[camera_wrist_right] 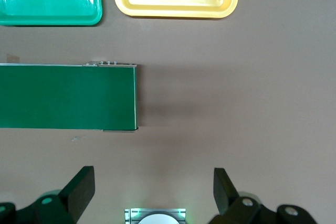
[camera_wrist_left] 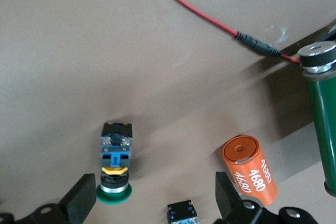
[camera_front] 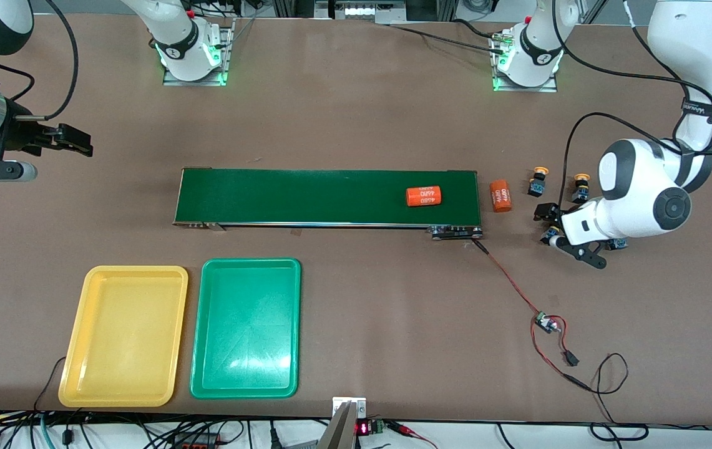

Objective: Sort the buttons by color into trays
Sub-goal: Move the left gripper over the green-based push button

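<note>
Nothing sorted: yellow tray (camera_front: 123,337) and green tray (camera_front: 245,328) are bare, buttons (camera_front: 538,182) remain at the desk's (camera_front: 356,112) left-arm end, left tool (camera_wrist_left: 152,200) wide open, empty, over a green-capped button (camera_wrist_left: 115,166), right tool (camera_wrist_right: 152,190) waits open, empty.

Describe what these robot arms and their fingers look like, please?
Both arms are glossy white with rounded grey joint caps and black cables looping along them. The left gripper has a white body and black fingers. The right gripper is black behind a silver cuff, its fingers also black. The bases glow green.

"4680" on orange cylinder (camera_wrist_left: 251,170)
</note>
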You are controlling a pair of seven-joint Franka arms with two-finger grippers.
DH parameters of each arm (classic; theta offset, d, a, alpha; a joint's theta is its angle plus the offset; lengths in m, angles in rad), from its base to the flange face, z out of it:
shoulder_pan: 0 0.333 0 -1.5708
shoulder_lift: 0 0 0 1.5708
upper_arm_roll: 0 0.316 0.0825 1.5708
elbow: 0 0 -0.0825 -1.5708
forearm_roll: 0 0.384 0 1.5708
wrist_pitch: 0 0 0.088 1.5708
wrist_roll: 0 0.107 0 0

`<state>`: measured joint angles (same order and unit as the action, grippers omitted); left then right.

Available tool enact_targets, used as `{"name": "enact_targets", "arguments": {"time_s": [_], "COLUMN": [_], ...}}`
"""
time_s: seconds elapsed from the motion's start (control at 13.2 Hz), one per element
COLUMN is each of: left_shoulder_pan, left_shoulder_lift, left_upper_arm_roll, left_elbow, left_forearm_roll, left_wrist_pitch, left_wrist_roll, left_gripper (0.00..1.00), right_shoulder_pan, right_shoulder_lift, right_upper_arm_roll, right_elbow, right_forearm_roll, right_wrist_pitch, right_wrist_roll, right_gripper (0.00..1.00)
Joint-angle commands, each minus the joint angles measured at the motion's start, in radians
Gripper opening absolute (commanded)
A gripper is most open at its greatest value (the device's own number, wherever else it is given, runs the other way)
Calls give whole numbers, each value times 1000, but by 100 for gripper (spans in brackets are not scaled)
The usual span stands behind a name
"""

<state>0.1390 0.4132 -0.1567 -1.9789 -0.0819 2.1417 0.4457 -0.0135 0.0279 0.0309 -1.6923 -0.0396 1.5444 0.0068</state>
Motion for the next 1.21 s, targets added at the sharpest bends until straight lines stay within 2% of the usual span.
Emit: {"name": "enact_targets", "arguments": {"time_s": [0.0,0.15,0.3,0.68,0.99,1.14], "left_shoulder_pan": [-4,-4,-4,7,13,25], "left_shoulder_lift": [-17,4,32,78,88,91], "left_upper_arm_roll": [3,3,3,5,5,5], "left_elbow": [-21,-21,-20,-24,-63,-64], "left_forearm_roll": [-13,5,92,103,103,103], "left_wrist_pitch": [30,121,182,187,188,188], "left_wrist_roll": [-12,-1,-1,2,5,45], "left_gripper": [100,100,100,100,100,97], "right_shoulder_pan": [10,24,47,47,46,46], "right_shoulder_lift": [-9,-8,-9,-2,1,4], "right_upper_arm_roll": [0,0,0,0,0,0], "right_elbow": [-6,-6,-6,-6,-6,-6], "right_forearm_roll": [-16,-32,-55,-42,-31,0], "right_wrist_pitch": [6,6,5,0,14,25], "right_wrist_roll": [-4,-4,-4,-1,7,15], "right_gripper": [100,100,100,100,100,100]}}
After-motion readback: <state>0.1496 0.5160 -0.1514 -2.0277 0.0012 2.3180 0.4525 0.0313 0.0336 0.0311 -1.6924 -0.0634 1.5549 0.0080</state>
